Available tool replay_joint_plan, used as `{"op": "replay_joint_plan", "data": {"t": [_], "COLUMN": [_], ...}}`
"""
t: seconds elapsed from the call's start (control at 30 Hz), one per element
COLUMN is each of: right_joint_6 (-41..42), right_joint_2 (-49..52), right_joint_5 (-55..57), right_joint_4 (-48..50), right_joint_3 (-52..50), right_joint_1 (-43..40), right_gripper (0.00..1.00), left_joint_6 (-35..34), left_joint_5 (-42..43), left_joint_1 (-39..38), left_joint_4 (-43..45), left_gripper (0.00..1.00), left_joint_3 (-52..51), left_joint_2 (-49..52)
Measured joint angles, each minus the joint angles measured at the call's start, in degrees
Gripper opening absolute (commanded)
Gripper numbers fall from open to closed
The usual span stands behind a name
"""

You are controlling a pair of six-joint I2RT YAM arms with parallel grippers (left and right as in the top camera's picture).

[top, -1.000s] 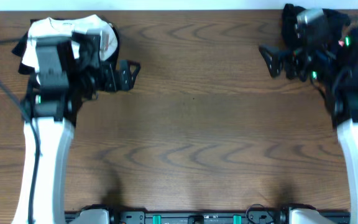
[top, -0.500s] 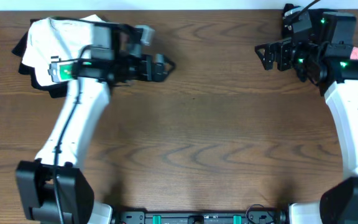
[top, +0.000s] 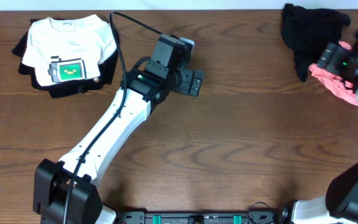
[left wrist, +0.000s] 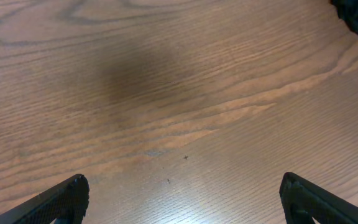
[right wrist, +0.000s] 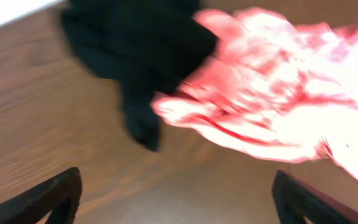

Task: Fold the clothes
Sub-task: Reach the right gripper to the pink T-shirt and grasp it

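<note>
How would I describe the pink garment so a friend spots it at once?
Start at the far right corner of the wooden table, where crumpled clothes lie. Beside the black garment there, on its nearer side, lies the pink garment, the only salmon-coloured cloth.

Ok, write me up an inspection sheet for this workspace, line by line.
Surface: brown wood-grain table.
Job's things: white T-shirt folded flat on a dark garment, far left corner; black garment and pink T-shirt crumpled, touching, far right.
Clutter: nothing seen.
Claws: left claw open over bare wood; right claw open, facing the pink T-shirt, holding nothing.
Cables: black cable looping along the left arm.
Surroundings: white strip beyond the far edge.
</note>
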Motion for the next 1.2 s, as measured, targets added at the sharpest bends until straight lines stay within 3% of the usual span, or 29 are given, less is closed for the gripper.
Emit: {"op": "replay_joint_plan", "data": {"t": [0.33,0.63,0.87,1.1,1.2], "right_joint_6": [4.4,4.3,3.8,3.4,3.0], "right_joint_2": [10.2,14.3,17.0,21.8,23.8], "right_joint_5": [1.4,1.2,0.8,0.6,0.6], "right_joint_4": [-1.1,7.0,13.3,16.4,17.4], "right_joint_3": [0.0,0.0,0.0,0.0,0.0], "right_joint_1": [-9.3,-9.7,-9.7,-9.7,-9.7], "right_gripper": [0.87,0.84,0.83,0.72,0.58], "left_joint_6": [0.0,0.0,0.0,0.0,0.0], "left_joint_5": [-1.3,-1.9,-1.9,-1.9,-1.9], "left_joint_1": [-2.6,-3.2,-3.2,-3.2,-3.2], "left_joint_4": [0.0,0.5,0.9,1.8,2.2], "left_gripper": [0.98,0.98,0.98,0.98,0.98], "left_joint_3": [0.0,0.0,0.0,0.0,0.0], "left_joint_2": [0.0,0.8,7.7,10.0,10.0]}}
